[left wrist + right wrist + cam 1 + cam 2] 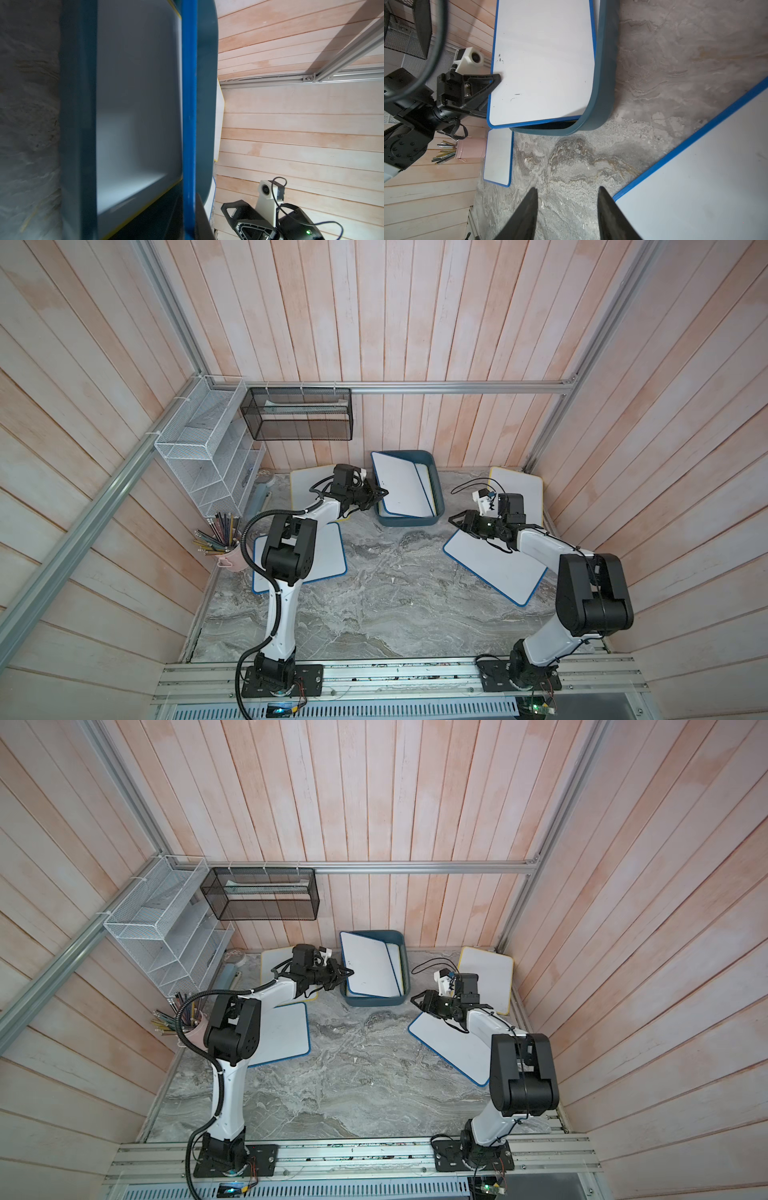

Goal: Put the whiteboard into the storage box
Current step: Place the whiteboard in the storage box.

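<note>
noted right gripper jaws parted, empty, over marble table just beside blue-framed board lying flat. found left gripper clamped on edge of whiteboard; tilted across storage box, gripped side above rim, opposite side down inside. yellow-edged board seen flat on box floor beneath it.

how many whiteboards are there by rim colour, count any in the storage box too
blue-rimmed whiteboard: 3
yellow-rimmed whiteboard: 3
total: 6
</note>
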Available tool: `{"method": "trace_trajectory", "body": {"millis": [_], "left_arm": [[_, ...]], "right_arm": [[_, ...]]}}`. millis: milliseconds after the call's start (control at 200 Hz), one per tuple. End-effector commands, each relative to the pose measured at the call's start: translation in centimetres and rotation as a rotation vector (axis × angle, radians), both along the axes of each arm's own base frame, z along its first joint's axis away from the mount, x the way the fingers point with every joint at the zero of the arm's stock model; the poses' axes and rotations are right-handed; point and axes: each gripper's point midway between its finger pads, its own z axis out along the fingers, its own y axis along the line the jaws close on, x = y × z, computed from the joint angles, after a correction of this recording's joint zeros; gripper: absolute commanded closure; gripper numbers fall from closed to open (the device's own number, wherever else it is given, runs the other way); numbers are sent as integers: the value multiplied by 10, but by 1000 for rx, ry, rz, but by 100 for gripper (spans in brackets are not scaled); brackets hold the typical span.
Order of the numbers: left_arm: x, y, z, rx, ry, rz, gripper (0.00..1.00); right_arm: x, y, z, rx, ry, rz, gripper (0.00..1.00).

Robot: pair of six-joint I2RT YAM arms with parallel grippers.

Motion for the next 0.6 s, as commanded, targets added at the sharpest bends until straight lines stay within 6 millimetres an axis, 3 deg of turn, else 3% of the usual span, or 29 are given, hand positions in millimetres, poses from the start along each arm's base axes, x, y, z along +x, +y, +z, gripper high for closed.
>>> {"method": "trace_trajectory", "body": {"millis": [0,595], "left_arm": [[7,-11,27,-33,-105,-53,100],[18,-18,5,56,-60,-108,100]], "right_arm": [[-2,-5,8,-1,-21,-10,52],[-3,-7,8,16,-13,-18,52]]}}
